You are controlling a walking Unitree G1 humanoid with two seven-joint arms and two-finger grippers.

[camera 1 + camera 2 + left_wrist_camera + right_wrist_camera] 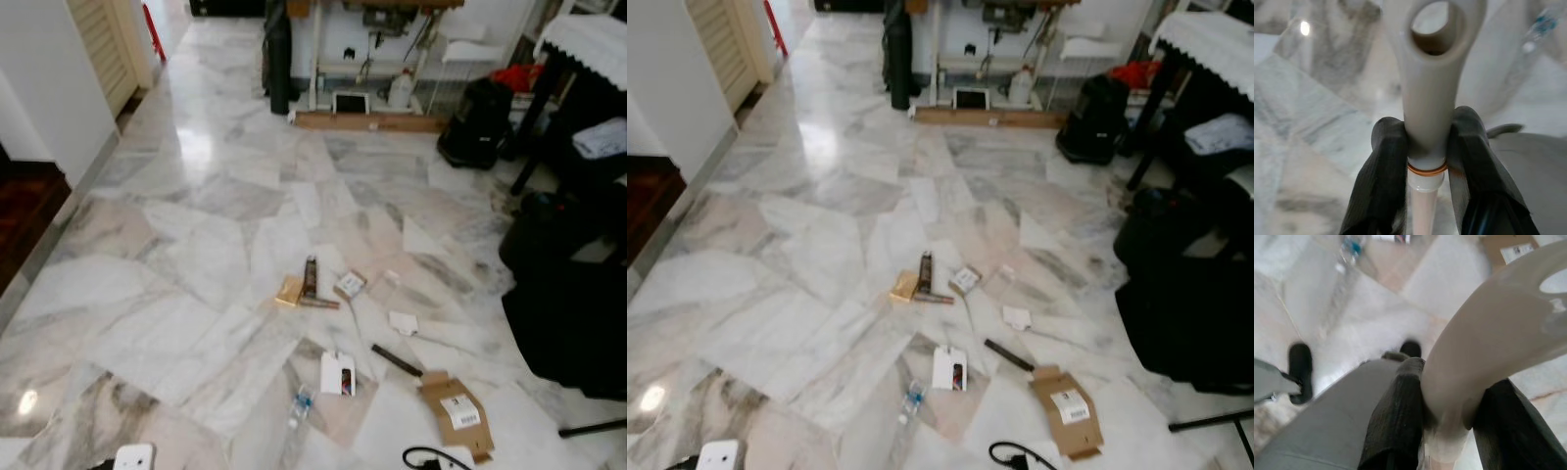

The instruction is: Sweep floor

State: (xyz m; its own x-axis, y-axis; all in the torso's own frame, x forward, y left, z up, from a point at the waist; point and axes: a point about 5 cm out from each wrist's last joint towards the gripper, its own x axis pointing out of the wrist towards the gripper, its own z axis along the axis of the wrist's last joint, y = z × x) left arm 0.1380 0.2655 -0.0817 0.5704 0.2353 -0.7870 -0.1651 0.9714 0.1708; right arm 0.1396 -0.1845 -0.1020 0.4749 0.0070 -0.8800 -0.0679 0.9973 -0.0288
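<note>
We have the left gripper point(1425, 156) pinching a pale plastic handle point(1432, 73) just below its hanging hole, and the right gripper point(1444, 416) clamped on a second cream handle point(1488, 347); which is broom and which dustpan we cannot tell. Both look light, stiff and rather slick, so a hold near the collar seems wise. Ahead, litter lies on the marble floor point(196, 225): a cardboard flap point(456, 411), a small bottle point(300, 403), a white packet point(338, 373).

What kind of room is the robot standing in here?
Probably a lived-in home's main room: a marble floor strewn with litter such as a torn cardboard box, a table under a lace cloth, and black bags along the wall.
</note>
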